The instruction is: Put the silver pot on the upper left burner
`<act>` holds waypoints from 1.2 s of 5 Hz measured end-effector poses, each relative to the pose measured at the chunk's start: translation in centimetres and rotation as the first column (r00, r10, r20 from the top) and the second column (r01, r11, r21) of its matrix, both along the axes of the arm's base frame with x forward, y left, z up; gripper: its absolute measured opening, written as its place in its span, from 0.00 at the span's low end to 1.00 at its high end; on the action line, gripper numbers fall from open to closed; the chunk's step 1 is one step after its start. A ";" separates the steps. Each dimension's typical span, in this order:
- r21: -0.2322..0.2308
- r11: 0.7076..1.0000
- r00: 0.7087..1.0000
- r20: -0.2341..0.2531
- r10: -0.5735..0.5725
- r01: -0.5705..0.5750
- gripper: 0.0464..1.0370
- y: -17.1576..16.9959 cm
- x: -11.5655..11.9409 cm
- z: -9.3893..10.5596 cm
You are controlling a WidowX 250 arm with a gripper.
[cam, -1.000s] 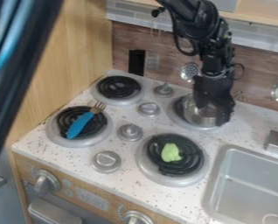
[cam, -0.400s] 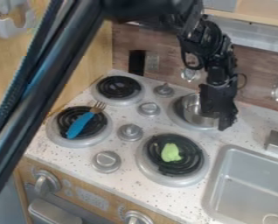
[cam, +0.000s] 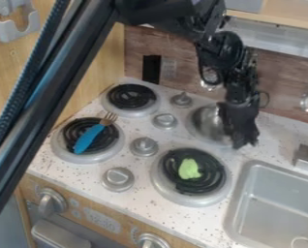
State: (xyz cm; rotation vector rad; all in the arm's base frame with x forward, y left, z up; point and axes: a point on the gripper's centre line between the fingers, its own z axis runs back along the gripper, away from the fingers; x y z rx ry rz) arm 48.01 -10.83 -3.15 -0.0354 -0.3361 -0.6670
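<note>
Note the black robot arm down from the top edge, right of the frame's centre. Below, see the speckled stove top, with the target burner upper left of centre and another burner to its right. Find the gripper right of centre, just against the right side of the silver pot in this view; cannot tell whether spread, pressed together or pinching the pot. Find the pot over that right-hand burner, seemingly tilted. Probably needs taking leftward, past the small knob.
</note>
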 end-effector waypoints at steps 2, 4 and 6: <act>0.010 1.000 1.000 0.007 -0.009 0.009 0.03 0.5 -0.8 0.6; 0.037 0.997 0.997 0.041 0.067 -0.068 0.02 5.7 -2.1 3.6; 0.009 0.978 0.978 -0.027 0.207 -0.207 0.02 14.0 -3.7 2.4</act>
